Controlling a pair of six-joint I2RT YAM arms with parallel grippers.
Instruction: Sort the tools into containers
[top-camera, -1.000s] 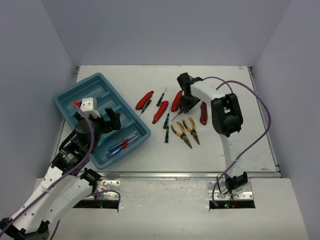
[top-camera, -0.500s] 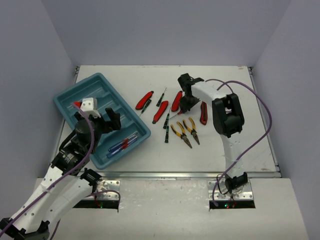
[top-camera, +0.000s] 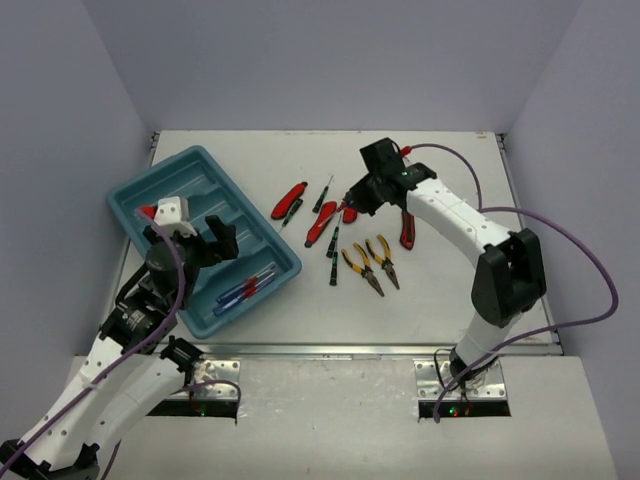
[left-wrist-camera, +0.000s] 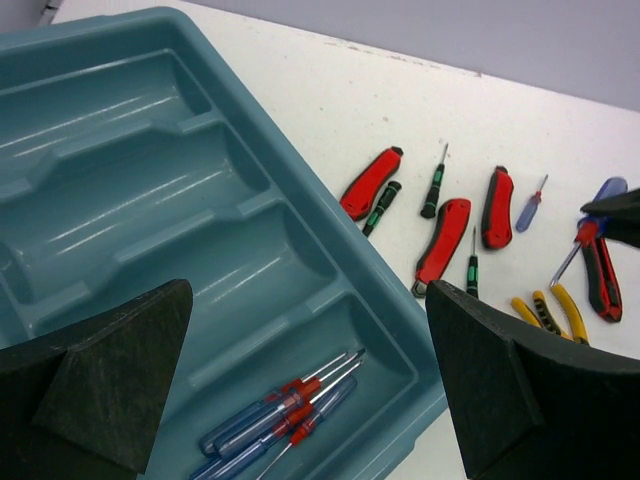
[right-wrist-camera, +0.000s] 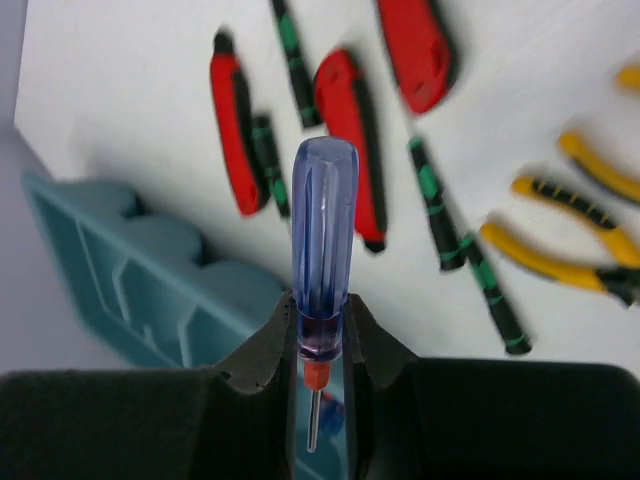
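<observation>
Caught mid-carry, seemingly: right tool (right-wrist-camera: 322, 335) clamped on a blue-handled screwdriver (right-wrist-camera: 324, 210), above loose cutters (right-wrist-camera: 345, 130) and pliers (right-wrist-camera: 560, 250) on the bench (top-camera: 450, 300). Called next for a swing to the teal tray (left-wrist-camera: 120, 160), nearest compartment (already stocked with blue screwdrivers (left-wrist-camera: 280, 415)). Left tool (left-wrist-camera: 310, 390): wide open, empty, over the tray. Shaft tip visible between the pads (right-wrist-camera: 250, 375).

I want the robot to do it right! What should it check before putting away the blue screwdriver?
1. Right gripper shut on the blue-handled screwdriver: ok.
2. Teal tray compartment with the other blue-handled screwdrivers has room: ok.
3. Left gripper away from the tray: not ok, it hovers open above it.
4. Screwdriver lifted clear of the red-handled cutters: ok.
</observation>
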